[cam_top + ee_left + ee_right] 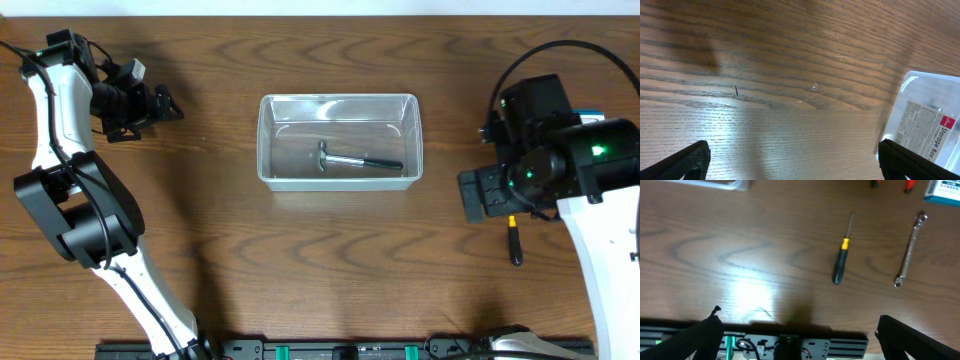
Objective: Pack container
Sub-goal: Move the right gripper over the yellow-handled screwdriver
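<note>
A wooden table (200, 220) seen from above, with a robot arm at each side. The clear container (340, 98) sits upright at the middle of the table, well apart from both arms. A small hammer (352, 160) with a metal head and black handle lies flat inside it.

The left gripper (792, 150) hangs over bare wood with its jaws wide apart and nothing between them. A corner of the container shows at the right edge of its view, with a label (925, 127) reading "Storage Box".

The right gripper (799, 325) also has its jaws spread wide and empty. On the table ahead of it lie a black-handled screwdriver (841, 255) and, beside that, a slim wrench (910, 250). A blue-and-white box (943, 191) sits at the top corner.
</note>
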Tool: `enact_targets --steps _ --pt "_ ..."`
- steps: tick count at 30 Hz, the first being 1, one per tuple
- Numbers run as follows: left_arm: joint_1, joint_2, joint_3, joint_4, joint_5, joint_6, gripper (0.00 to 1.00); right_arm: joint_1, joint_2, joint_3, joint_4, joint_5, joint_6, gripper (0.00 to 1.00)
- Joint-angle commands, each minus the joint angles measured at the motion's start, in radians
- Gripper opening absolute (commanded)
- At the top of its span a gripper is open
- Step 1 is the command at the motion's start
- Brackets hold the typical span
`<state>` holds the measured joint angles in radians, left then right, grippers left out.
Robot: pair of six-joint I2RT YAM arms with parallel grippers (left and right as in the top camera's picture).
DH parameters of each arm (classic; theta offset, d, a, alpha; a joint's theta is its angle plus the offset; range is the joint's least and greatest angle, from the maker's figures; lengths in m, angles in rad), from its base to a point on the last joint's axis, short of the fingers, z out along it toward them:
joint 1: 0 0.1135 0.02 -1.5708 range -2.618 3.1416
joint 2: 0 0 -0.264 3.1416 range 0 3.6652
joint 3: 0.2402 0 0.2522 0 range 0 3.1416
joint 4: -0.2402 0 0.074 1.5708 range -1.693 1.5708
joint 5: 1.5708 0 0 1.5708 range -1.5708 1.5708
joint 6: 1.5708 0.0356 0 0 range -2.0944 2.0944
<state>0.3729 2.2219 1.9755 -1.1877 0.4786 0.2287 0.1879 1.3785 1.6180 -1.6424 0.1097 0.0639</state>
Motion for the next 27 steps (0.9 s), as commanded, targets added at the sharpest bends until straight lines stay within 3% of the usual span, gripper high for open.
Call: enact_targets --steps 1,6,10,14,20,27 --pt "0.002 -0.03 0.02 -0.002 -0.005 0.001 0.98 -0.086 -0.011 -0.004 0.023 0.013 -0.012 0.99" --pt "0.002 -0.03 0.02 -0.002 -0.005 0.001 0.98 -0.251 -0.005 -0.004 0.077 -0.079 -0.07 0.99" --pt "0.002 -0.03 0.02 -0.002 -0.005 0.001 0.98 -0.356 0.018 -0.005 0.074 -0.106 -0.239 0.99" --pt "0.002 -0.03 0.02 -0.002 -0.005 0.001 0.98 -0.413 0.049 -0.006 0.085 -0.258 -0.392 0.99" --pt "0.002 -0.03 0.02 -0.002 -0.005 0.001 0.98 -0.446 0.132 -0.006 0.143 -0.091 -0.405 0.99" --pt "0.002 -0.03 0.02 -0.002 -0.005 0.001 0.98 -0.449 0.195 -0.006 0.159 -0.119 -0.375 0.99"
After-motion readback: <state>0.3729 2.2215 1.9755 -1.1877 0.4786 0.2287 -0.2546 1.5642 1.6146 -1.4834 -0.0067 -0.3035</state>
